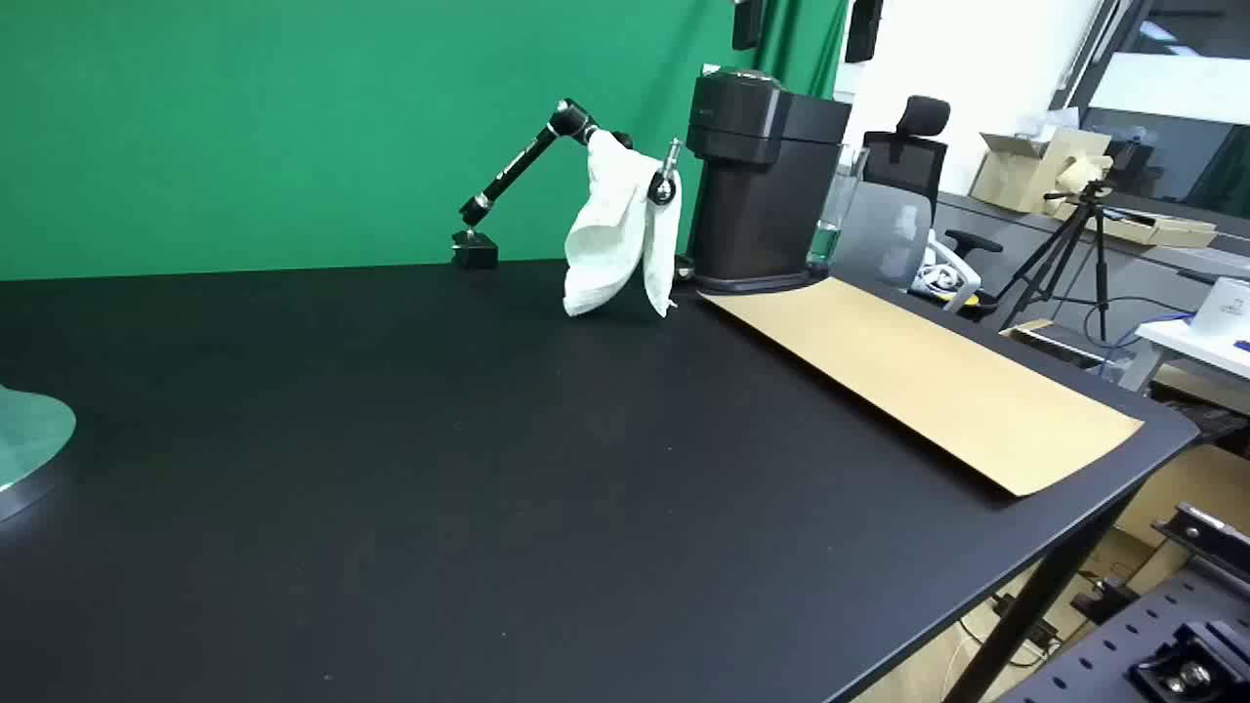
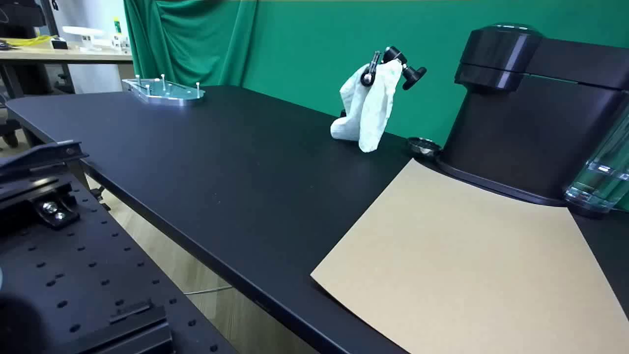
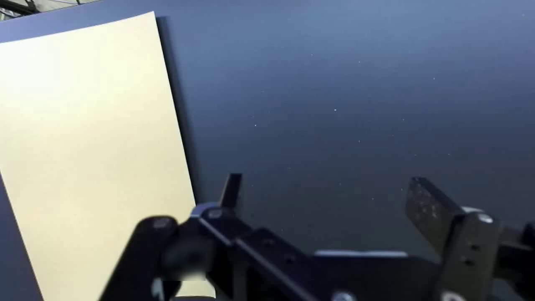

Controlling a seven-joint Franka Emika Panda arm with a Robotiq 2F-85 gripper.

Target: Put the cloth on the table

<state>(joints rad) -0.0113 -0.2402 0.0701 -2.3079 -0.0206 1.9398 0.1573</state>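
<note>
- Gripper (image 3: 326,179) nearest the lens, 5 o'clock in wrist view: hard black linkages, flat blade-like fingers (image 3: 430,213). Jaws spread wide, table (image 3: 326,117) showing in the gap: matte, dark, pale specks.
- Tan sheet (image 3: 92,125), 9 o'clock there: smooth, straight-sided, one edge lifted with shadow under it.
- Cloth (image 1: 605,244), 12 o'clock in an exterior view: white, soft, limp folds, draped over a black jointed arm (image 1: 522,164), above the table.
- Coffee machine (image 1: 747,215), 1 o'clock there, near the cloth: black, rounded head, clear tank (image 2: 602,162) at its side.
- Hidden: cloth covers part of the jointed arm; can't tell if its hem touches the table. Gripper base blurred, linkage covers part of the sheet. Tank clipped at 3 o'clock in an exterior view.
- Views: cloth shows in both exterior views only. Fingertips (image 1: 747,24) poke in at 1 o'clock in an exterior view, rest cut off by the top edge. Clear plate (image 2: 164,91) with upright pegs sits whole at 10 o'clock in an exterior view; shiny dish (image 2: 423,146) just beside the machine reads clearly there too.
</note>
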